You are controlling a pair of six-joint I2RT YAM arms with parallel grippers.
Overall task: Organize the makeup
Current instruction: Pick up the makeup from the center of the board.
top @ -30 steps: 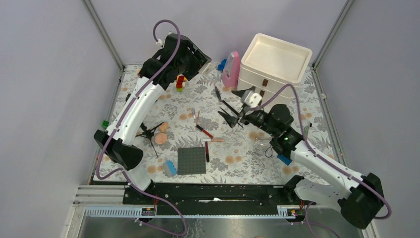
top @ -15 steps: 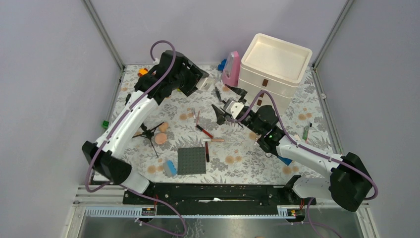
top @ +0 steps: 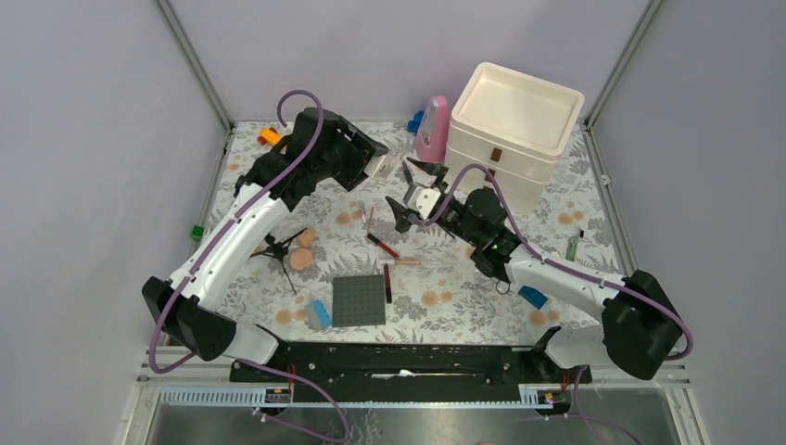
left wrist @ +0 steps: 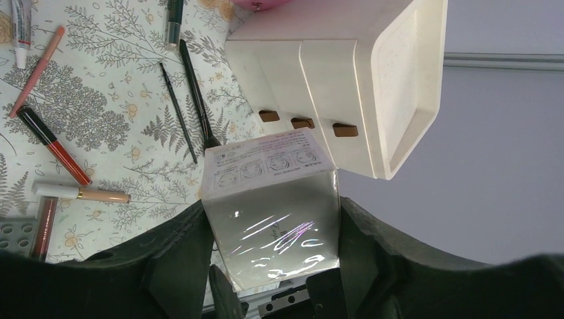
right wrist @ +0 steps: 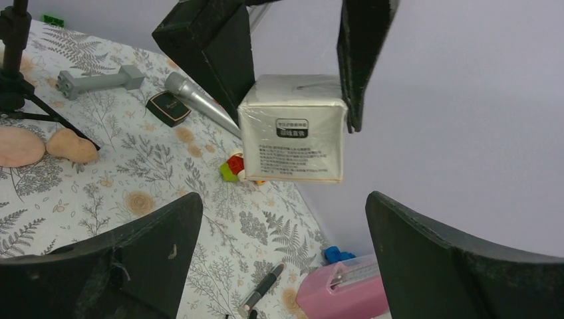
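Your left gripper (left wrist: 269,222) squeezes a small white shiny box (left wrist: 266,166) near the cream plastic drawers (left wrist: 346,80); your right gripper (right wrist: 286,256) has its fingers wide apart.

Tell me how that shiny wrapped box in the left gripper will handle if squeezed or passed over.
The box looks film-wrapped and glossy, so probably slippery in the left gripper. Flat square sides: it shouldn't roll. It looks like thin carton, likely light and dentable under a hard squeeze.
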